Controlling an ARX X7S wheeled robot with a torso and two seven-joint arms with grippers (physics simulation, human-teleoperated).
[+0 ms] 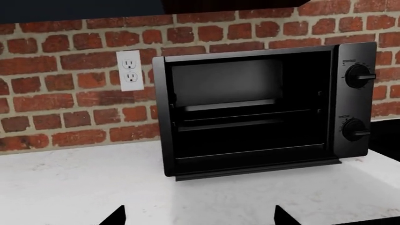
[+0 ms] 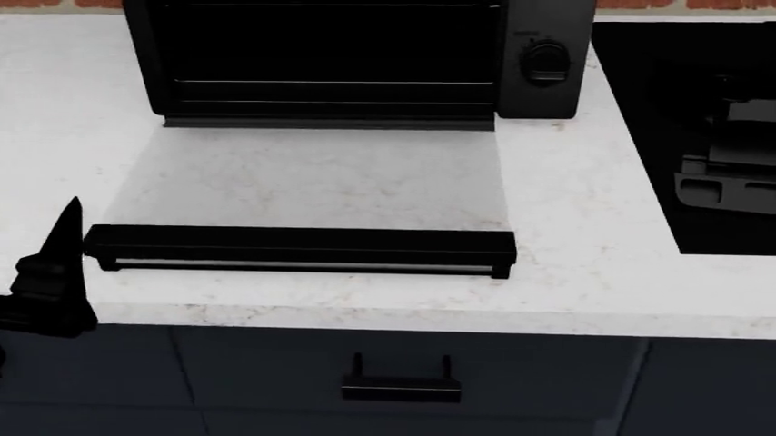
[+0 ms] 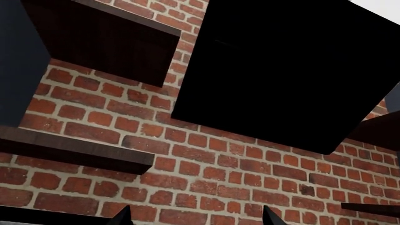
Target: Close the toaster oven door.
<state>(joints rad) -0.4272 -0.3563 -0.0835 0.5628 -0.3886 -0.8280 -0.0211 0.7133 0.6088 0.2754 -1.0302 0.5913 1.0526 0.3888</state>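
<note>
The toaster oven (image 1: pixel 250 112) stands on the white counter against the brick wall, with its dark cavity and wire racks showing; it also shows in the head view (image 2: pixel 327 54). Its door (image 2: pixel 315 186) lies open and flat on the counter, with the glass see-through. The black bar handle (image 2: pixel 303 247) is near the counter's front edge. My left gripper (image 1: pixel 198 220) is open and empty, in front of the oven and facing it. One of its fingers (image 2: pixel 58 254) shows just left of the handle's left end. My right gripper (image 3: pixel 195 221) is open and empty, and points up at the wall.
A white outlet (image 1: pixel 129 70) is on the brick wall left of the oven. A black cooktop (image 2: pixel 655 109) lies right of the oven, and part of my right arm (image 2: pixel 728 163) is over it. A dark blue drawer's handle (image 2: pixel 401 381) is below the counter. Shelves (image 3: pixel 75 152) and a dark box (image 3: pixel 281 70) hang above.
</note>
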